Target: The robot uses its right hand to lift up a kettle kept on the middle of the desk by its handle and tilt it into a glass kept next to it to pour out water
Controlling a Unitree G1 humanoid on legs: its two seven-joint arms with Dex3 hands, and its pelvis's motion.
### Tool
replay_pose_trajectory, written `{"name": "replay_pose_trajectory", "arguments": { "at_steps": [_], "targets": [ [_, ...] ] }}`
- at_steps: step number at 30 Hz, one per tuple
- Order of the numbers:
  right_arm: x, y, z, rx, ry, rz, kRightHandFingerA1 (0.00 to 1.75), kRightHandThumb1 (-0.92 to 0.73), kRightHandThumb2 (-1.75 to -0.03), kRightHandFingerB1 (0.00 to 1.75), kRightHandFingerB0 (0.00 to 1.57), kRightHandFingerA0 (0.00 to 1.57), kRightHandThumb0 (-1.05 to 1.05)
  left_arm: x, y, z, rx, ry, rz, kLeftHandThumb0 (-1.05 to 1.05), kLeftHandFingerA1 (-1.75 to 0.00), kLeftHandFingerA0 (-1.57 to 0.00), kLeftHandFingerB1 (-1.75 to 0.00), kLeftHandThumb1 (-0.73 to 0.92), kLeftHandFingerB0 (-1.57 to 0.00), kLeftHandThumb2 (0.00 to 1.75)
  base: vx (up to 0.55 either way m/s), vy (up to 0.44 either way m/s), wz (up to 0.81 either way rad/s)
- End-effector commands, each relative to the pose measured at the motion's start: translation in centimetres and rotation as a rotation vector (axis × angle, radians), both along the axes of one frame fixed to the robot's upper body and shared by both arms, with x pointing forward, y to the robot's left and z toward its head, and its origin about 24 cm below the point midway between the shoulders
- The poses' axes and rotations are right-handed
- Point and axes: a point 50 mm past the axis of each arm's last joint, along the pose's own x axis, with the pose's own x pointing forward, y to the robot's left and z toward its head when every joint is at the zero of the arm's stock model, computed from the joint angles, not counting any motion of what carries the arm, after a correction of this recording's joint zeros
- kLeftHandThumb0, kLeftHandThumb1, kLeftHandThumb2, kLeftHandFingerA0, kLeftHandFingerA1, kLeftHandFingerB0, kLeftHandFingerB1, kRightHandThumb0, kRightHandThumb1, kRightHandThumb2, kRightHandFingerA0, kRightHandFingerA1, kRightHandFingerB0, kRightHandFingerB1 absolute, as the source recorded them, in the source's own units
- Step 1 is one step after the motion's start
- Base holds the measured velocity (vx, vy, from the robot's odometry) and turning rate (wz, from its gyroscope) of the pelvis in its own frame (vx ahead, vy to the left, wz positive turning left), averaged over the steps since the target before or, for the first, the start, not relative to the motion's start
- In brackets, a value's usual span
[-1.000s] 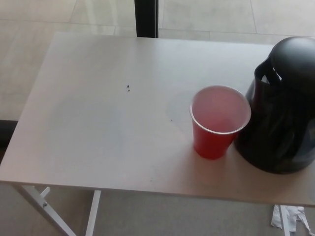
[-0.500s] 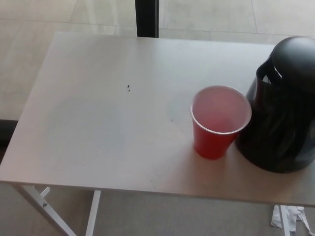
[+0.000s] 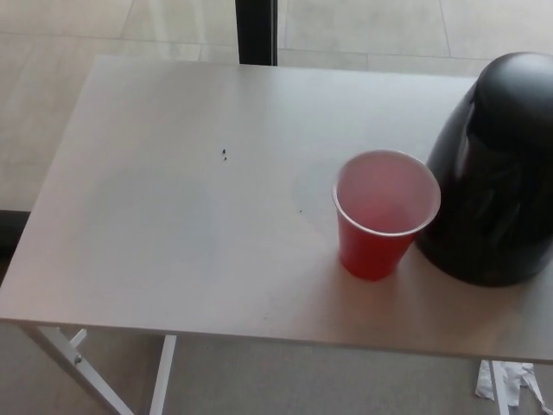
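Note:
A black kettle [image 3: 497, 173] stands at the right edge of the pale desk [image 3: 173, 216], cut off by the picture's right border. Its handle does not show. A red plastic cup [image 3: 384, 212] with a white rim and pale inside stands upright just left of the kettle, close to or touching its body. I cannot tell whether there is water in the cup. Neither of my hands shows in the head view.
A tiny dark speck [image 3: 225, 155] lies on the desk's middle left. A dark post [image 3: 257, 32] rises behind the far edge. White desk legs [image 3: 78, 363] show at the lower left, and crumpled paper [image 3: 510, 385] lies on the floor at the lower right.
The kettle's outline has shifted slightly upward in the picture, and the spout notch that faced the cup no longer shows. The cup and the desk are where they were.

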Motion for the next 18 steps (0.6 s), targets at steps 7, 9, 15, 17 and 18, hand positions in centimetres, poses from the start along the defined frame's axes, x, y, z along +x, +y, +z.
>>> {"name": "replay_pose_trajectory", "arguments": {
  "at_steps": [7, 9, 15, 17, 18],
  "targets": [
    [0.2, 1.4, 0.6, -0.193, -0.077, 0.087, 0.90, -0.74, -0.62, 0.38, 0.49, 0.98, -0.14, -0.2, 0.4, 0.4, 0.039, 0.011, -0.019, -1.05, -1.46, -0.67, -1.49, 0.15, -0.57, 0.97, 0.00, 0.000, 0.00],
    [0.1, 1.3, 0.6, -0.260, -0.080, 0.096, 0.78, -0.71, -0.61, 0.36, 0.41, 0.84, -0.21, -0.3, 0.4, 0.4, 0.038, 0.008, -0.033, -1.05, -1.47, -0.67, -1.50, 0.16, -0.58, 0.97, 0.00, 0.000, 0.00],
    [0.0, 0.6, 0.8, -0.462, -0.040, 0.084, 0.52, -0.62, -0.60, 0.30, 0.19, 0.22, -0.32, -0.3, 0.5, 0.5, 0.052, 0.017, -0.038, -1.05, -1.47, -0.65, -1.54, 0.16, -0.59, 1.01, 0.00, 0.000, 0.00],
    [0.1, 0.0, 0.9, -0.501, -0.007, 0.052, 0.50, -0.60, -0.58, 0.29, 0.10, 0.02, -0.34, -0.2, 0.5, 0.5, 0.055, 0.020, -0.035, -1.05, -1.35, -0.80, -1.31, 0.21, -0.69, 0.92, 0.00, 0.000, 0.00],
    [0.1, -0.3, 1.2, -0.528, -0.007, 0.036, 0.28, -0.50, -0.69, 0.35, 0.06, 0.02, -0.33, -0.2, 0.5, 0.6, 0.057, 0.017, -0.037, -1.05, -1.35, -0.82, -1.32, 0.22, -0.73, 0.93, 0.00, 0.000, 0.00]
  ]
}}
